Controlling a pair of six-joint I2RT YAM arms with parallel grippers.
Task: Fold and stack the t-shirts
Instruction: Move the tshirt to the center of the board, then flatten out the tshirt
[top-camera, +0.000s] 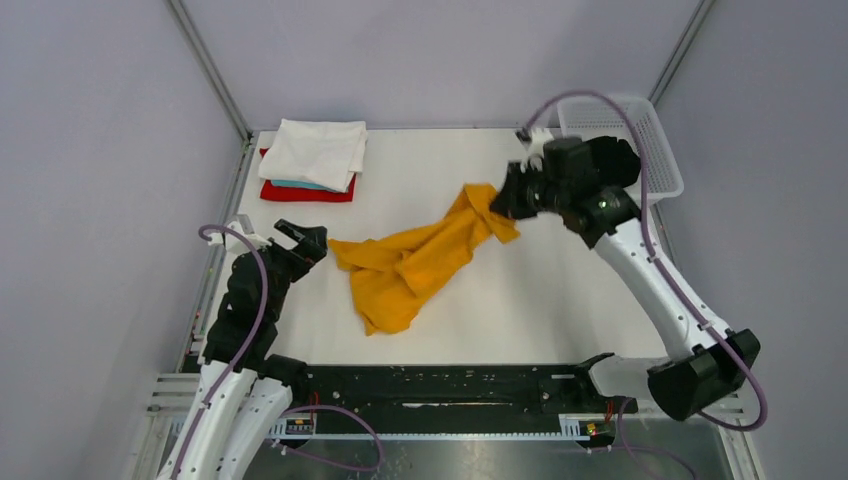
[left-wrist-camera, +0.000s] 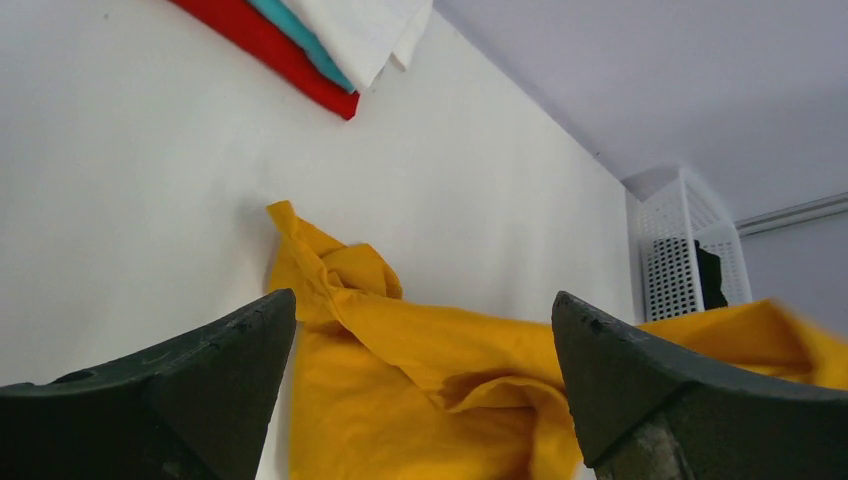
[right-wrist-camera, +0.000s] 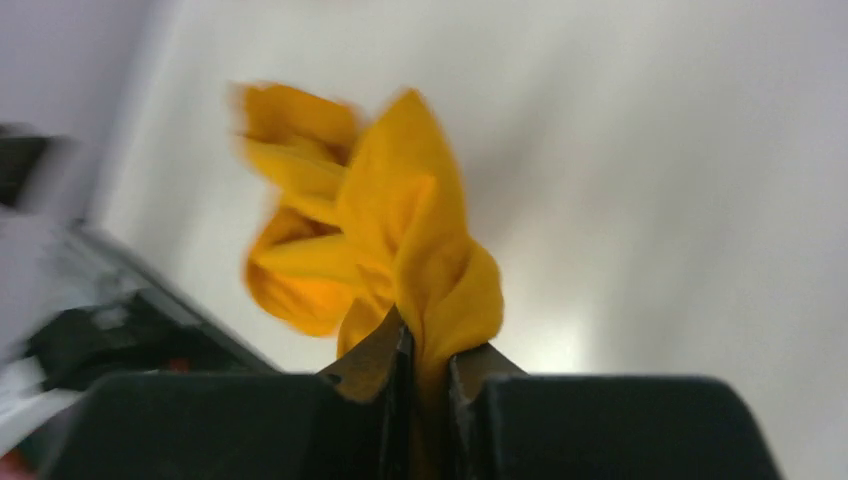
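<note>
one white table (top-camera: 570, 300), grey walls (top-camera: 430, 50); right gripper (top-camera: 503, 200) clamps the yellow t-shirt (top-camera: 410, 270), left gripper (top-camera: 303, 232) spread apart

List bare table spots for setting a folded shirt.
Free: far-middle white table between the folded white, light-blue and red shirt stack and the right gripper; near-right patch between the crumpled mustard-yellow t-shirt and the right arm. Crowded: centre diagonal, where that shirt runs from the open left gripper to the right one clamping it; the white plastic lattice basket fills the far-right corner.
</note>
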